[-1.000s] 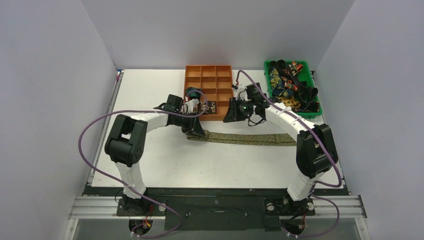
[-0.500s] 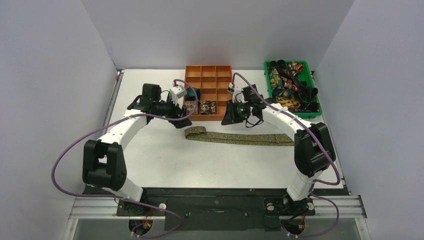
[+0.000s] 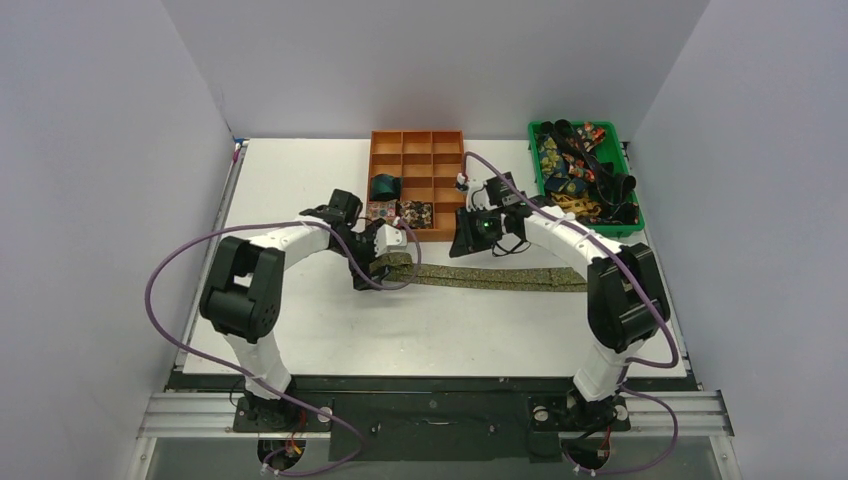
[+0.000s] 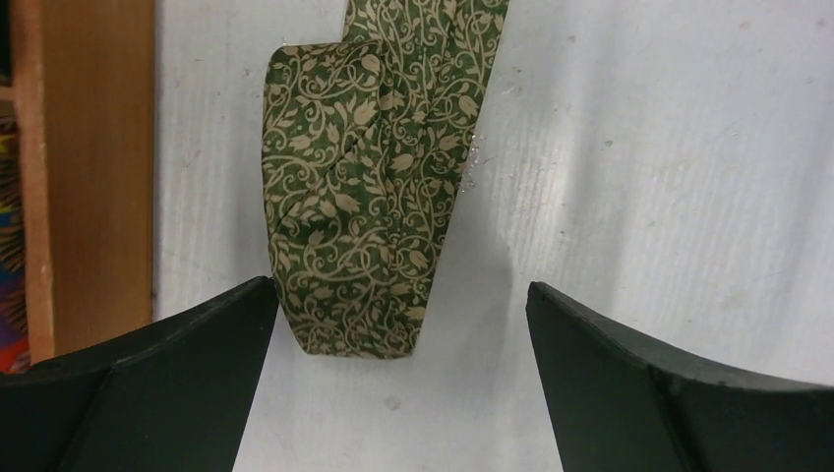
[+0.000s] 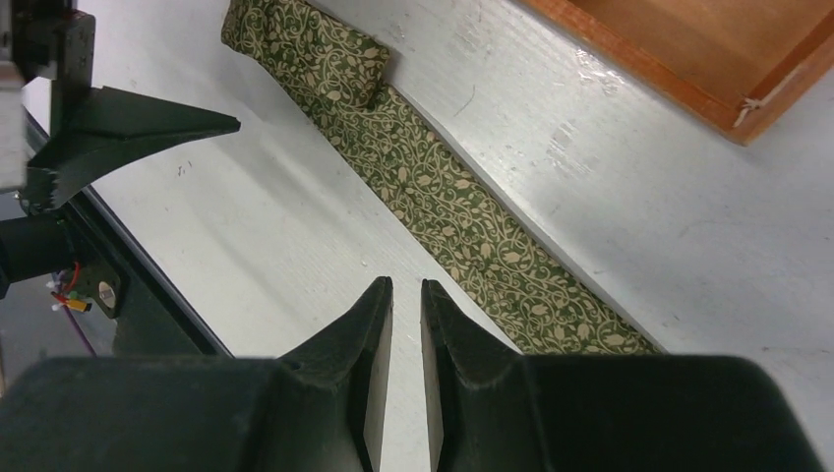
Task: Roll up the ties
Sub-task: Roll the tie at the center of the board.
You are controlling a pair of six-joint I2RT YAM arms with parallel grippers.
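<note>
An olive-gold patterned tie (image 3: 490,276) lies flat across the table in front of the tray, with its left end folded over itself (image 4: 354,226). My left gripper (image 4: 400,285) is open. Its fingers straddle the tip of that folded end without touching it, low over the table (image 3: 375,270). My right gripper (image 5: 406,283) hovers above the tie's middle (image 5: 443,202), near the tray's front right corner (image 3: 462,240). Its jaws stand a thin slit apart with nothing between them. Three rolled ties sit in the tray: teal (image 3: 385,186), floral (image 3: 380,210) and dark (image 3: 418,212).
The orange compartment tray (image 3: 372,160) stands at the back centre, and its wooden wall (image 4: 89,177) is just beyond my left gripper. A green bin (image 3: 535,160) with several loose ties is at the back right. White walls enclose the table.
My left gripper opened wide. That arm swung out to the left near the tray, then came back down to the tie's folded end. The right arm barely moved.
</note>
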